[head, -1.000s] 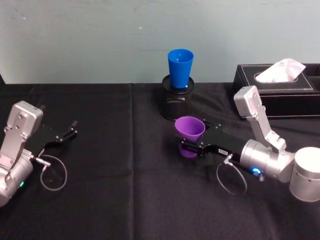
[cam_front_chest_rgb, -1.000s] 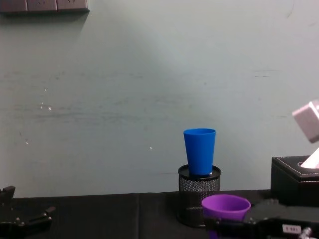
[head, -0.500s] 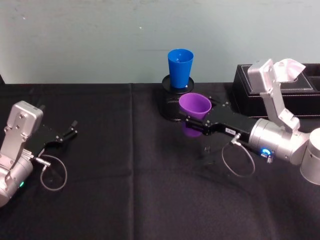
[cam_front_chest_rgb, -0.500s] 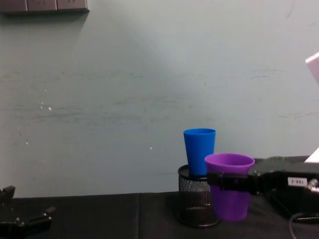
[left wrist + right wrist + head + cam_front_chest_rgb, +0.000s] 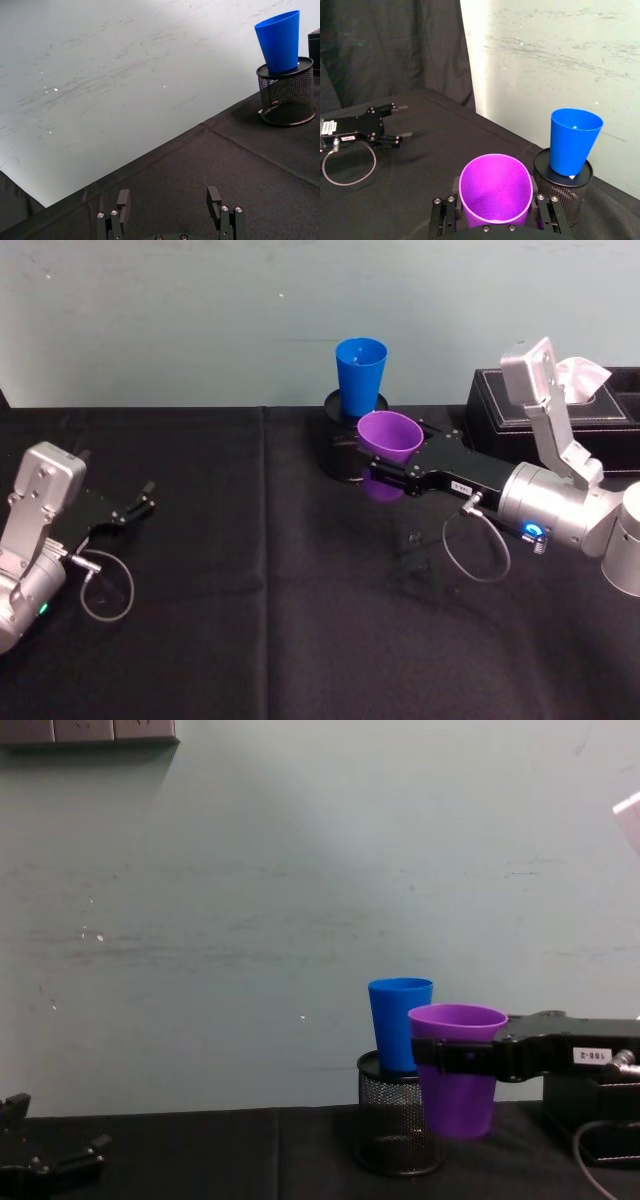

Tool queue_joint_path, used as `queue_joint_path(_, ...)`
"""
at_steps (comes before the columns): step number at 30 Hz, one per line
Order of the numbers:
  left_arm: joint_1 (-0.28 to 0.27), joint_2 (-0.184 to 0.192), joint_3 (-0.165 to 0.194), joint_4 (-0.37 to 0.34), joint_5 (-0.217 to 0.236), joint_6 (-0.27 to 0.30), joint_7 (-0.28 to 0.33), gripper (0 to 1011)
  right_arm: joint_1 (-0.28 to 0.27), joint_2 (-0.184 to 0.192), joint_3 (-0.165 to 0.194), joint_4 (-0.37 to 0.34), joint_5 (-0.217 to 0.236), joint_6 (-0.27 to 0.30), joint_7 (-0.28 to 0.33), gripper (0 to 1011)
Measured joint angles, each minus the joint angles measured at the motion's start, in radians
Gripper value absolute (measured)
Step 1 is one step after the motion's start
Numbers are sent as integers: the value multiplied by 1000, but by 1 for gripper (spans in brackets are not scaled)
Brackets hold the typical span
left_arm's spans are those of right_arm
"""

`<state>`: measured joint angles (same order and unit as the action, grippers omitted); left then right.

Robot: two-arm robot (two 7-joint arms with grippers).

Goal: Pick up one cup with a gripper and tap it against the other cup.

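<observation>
Chest view: the right gripper (image 5: 447, 1056) is clamping the purple tumbler (image 5: 456, 1105) below its rim, holding it upright and raised just beside the blue tumbler (image 5: 399, 1025) on the mesh pen holder (image 5: 385, 1130), seemingly level for a tap; the left gripper (image 5: 128, 510) is resting, fingers parted, far left.

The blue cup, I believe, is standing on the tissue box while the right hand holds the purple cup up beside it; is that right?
Not quite: the blue cup stands on the black mesh pen holder instead, as the chest view shows. The right hand does hold the purple cup up beside it.
</observation>
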<state>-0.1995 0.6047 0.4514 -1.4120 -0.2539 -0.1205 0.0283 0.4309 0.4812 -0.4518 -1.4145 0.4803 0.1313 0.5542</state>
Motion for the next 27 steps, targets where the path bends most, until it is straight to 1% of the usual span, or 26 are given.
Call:
queue_joint_path(8,0,0,0,0,0,0,0,1000,3,-1,-8,-3,2,-12,-8,724)
queue_joint_path(27,0,0,0,0,0,0,0,1000,2,0,-7,-2,2,-11,-6,724)
